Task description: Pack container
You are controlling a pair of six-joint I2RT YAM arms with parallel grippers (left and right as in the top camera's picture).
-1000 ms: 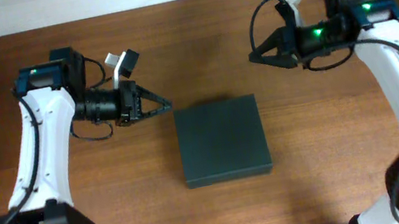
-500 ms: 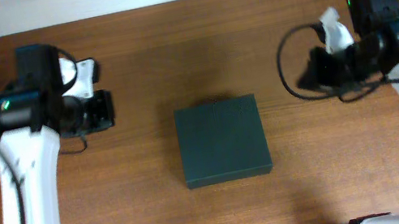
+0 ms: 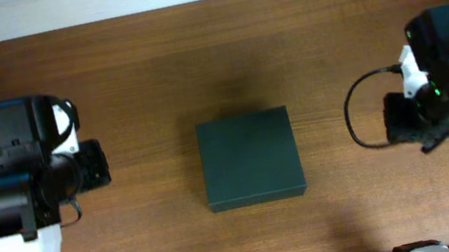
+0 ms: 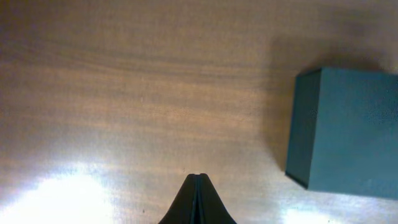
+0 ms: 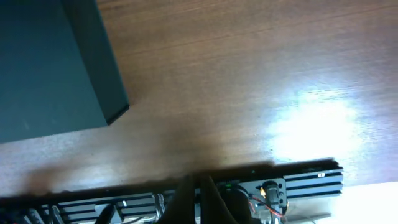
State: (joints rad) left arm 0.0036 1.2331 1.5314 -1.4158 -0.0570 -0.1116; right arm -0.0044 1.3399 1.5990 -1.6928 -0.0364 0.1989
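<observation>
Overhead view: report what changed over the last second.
The left arm swung out to the left and the right arm out to the right, both away from the dark green square rigid box. Their fingers stayed shut, holding nothing. The box stayed put, closed.

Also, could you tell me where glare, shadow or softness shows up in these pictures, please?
Overhead view: even light, with a faint shadow on the table just above the container in the picture. Left wrist view: soft overall, with a white glare patch on the wood at lower left. Right wrist view: the wood grain is sharper, with a bright glare patch toward the right.
</observation>
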